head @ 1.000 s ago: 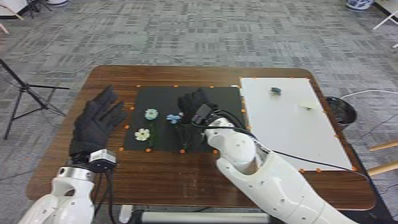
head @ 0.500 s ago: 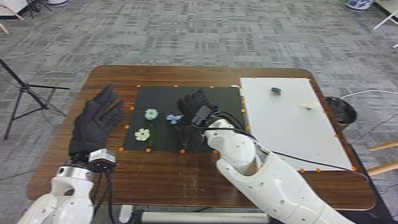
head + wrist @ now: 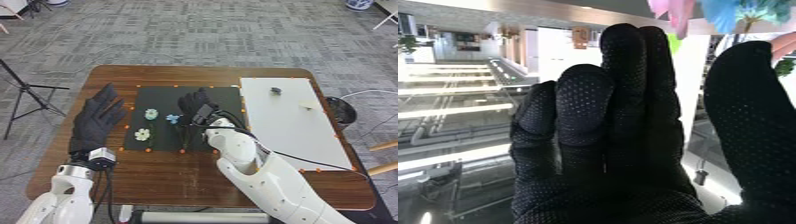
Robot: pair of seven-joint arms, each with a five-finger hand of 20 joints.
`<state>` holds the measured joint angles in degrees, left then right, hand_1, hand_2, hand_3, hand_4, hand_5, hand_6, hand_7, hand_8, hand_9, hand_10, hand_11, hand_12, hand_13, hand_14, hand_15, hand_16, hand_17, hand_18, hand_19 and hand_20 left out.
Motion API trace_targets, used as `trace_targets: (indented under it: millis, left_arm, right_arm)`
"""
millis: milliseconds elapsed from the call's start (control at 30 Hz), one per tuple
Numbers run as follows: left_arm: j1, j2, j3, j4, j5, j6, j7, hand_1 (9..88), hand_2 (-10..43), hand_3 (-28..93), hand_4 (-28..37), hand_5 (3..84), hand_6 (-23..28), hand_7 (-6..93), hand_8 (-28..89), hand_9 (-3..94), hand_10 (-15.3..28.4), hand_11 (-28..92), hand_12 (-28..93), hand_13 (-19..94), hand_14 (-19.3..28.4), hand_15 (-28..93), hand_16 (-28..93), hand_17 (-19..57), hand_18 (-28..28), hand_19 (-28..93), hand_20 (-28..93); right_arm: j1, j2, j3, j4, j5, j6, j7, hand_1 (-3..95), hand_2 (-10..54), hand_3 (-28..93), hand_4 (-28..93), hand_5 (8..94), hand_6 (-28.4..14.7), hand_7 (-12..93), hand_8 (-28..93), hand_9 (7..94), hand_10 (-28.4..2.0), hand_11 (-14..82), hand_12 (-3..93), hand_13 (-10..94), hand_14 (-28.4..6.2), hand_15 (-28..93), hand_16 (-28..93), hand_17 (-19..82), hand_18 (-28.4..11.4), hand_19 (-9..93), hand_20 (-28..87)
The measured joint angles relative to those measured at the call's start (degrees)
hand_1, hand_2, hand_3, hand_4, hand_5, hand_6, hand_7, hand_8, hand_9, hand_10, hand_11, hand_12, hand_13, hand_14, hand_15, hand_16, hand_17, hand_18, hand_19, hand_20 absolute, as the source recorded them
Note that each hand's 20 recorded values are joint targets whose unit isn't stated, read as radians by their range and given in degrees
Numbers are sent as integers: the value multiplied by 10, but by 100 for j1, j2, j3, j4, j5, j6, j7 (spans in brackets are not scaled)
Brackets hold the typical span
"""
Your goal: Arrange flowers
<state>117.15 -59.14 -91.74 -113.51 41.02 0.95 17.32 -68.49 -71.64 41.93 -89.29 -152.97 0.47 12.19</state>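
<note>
On desk [image 3: 178, 182], black mat [image 3: 160, 96] | blue flower [image 3: 172, 119] beside right hand [image 3: 193, 103], fingers extended | left hand [image 3: 93, 122] unclenched, waiting | likely set-down step | next: open hand, release pink flower

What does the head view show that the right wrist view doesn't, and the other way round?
Head view: the left hand, the black mat, the cream flower on it and the dark bin beside the table.
Right wrist view: pink petals and bright ceiling lights.
Both: the right hand, and blue petals, though I can't tell if they're the same flower.
</note>
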Motion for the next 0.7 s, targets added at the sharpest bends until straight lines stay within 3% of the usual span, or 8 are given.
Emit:
trace_targets:
  millis: [100,233,533,700]
  left_arm:
    - [5,0,-4,-1,0,0,1,232,-12,604,-270,263,3,156,-87,210,97,108,163,185,132,80,71,-122,196,404,72]
    - [36,-2,-31,-17,10,0,7,232,-12,604,-270,263,3,156,-86,210,97,107,163,185,132,80,72,-122,196,404,72]
    - [88,-25,-49,-50,27,40,5,232,-13,605,-270,263,2,156,-86,210,97,109,163,185,132,80,72,-122,196,403,72]
    - [116,-56,-54,-68,32,49,9,232,-13,604,-270,262,2,156,-86,210,96,108,163,186,132,81,72,-122,196,403,71]
  right_arm:
    - [-8,11,16,-46,29,-1,18,291,-95,831,-279,571,7,345,-154,606,-108,388,276,561,-87,759,318,221,-207,792,541]
    - [-20,64,58,-204,84,-55,46,271,-95,841,-281,480,-19,312,-142,510,-122,356,261,514,-93,737,288,187,-207,754,525]
    - [13,392,760,-770,729,-360,477,259,-95,853,-282,373,-45,266,-123,387,-140,291,245,399,-108,705,217,143,-207,693,475]
    - [58,986,1265,-849,718,-581,567,260,-95,851,-283,273,-97,146,-75,307,-163,210,224,340,-117,671,164,145,-198,696,433]
